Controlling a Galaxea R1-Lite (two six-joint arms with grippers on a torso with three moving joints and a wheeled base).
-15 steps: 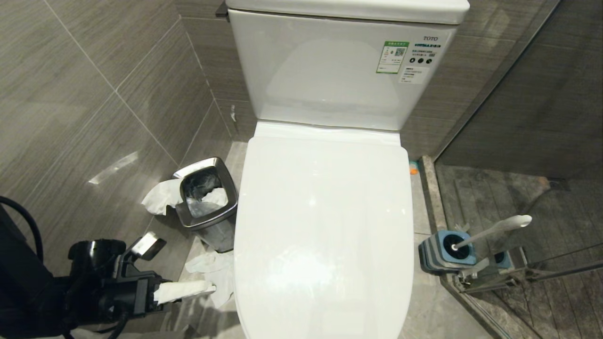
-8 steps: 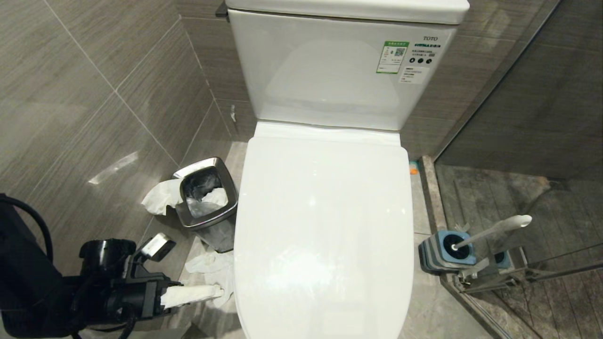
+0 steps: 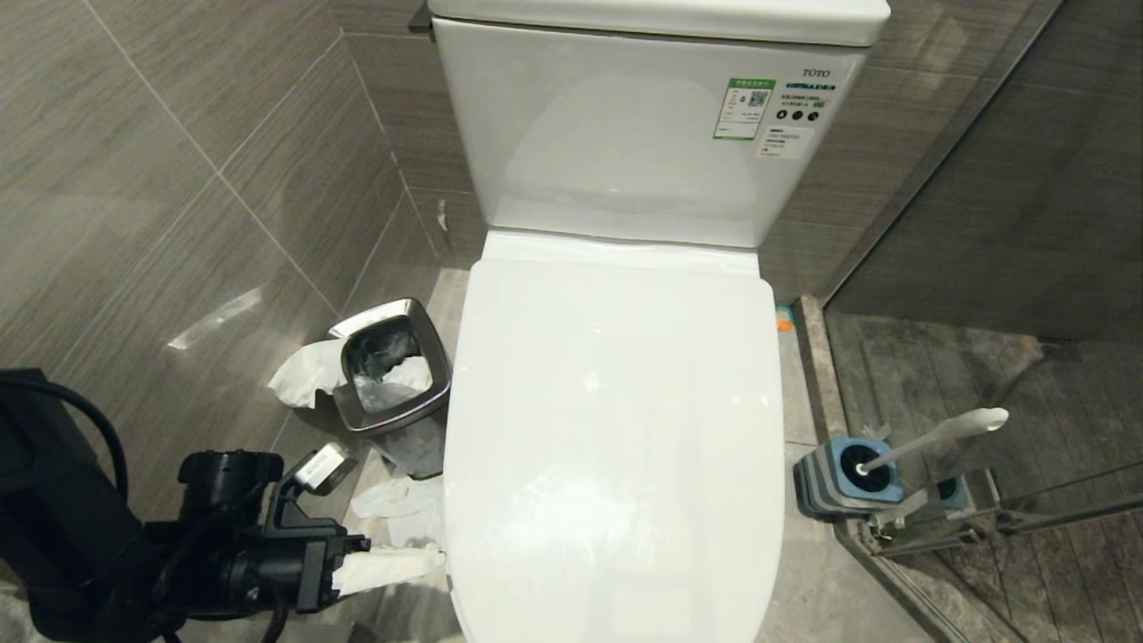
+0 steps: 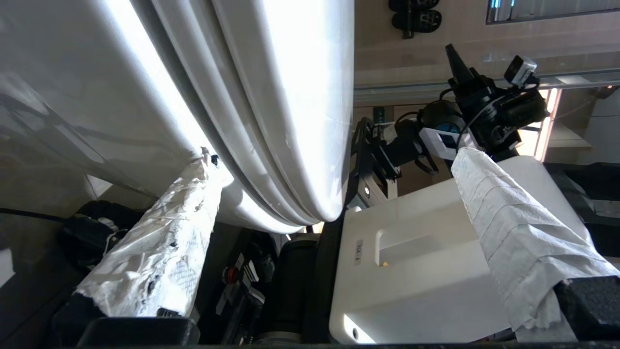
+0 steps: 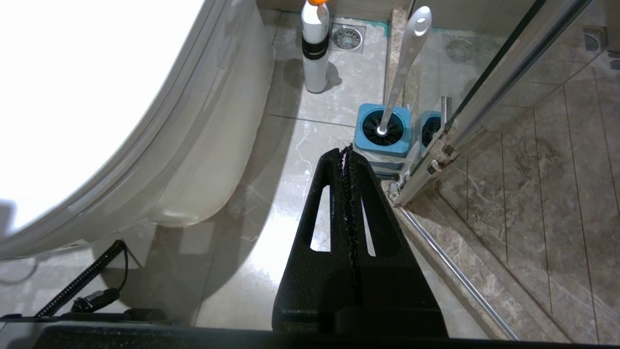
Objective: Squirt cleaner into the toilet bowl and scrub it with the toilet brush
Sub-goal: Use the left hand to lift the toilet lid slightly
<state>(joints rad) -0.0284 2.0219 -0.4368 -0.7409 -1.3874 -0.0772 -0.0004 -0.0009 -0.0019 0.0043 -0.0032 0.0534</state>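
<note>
Left gripper [image 3: 438, 564] at seven o'clock, fingers [image 4: 160, 252] spread wide, touching toilet [image 3: 616, 429] rim; right gripper [image 5: 347, 151] closed, empty.

Glossy white ceramic toilet bowl [image 3: 616, 446], shiny chrome waste bin [image 3: 393, 379], crinkled paper-wrapped fingers [image 4: 160, 252], matt grey wall tiles [image 3: 179, 179]

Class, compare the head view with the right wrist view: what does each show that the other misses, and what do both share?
Only the head view shows the TOTO tank, the chrome waste bin with tissue around it, and the left gripper, its paper-wrapped fingers at the lid's left edge.

Only the right wrist view shows the white body of the bottle with an orange cap, the floor drain and the right gripper, shut.

Both show the toilet bowl with its lid down, and the toilet brush standing in its blue holder.
</note>
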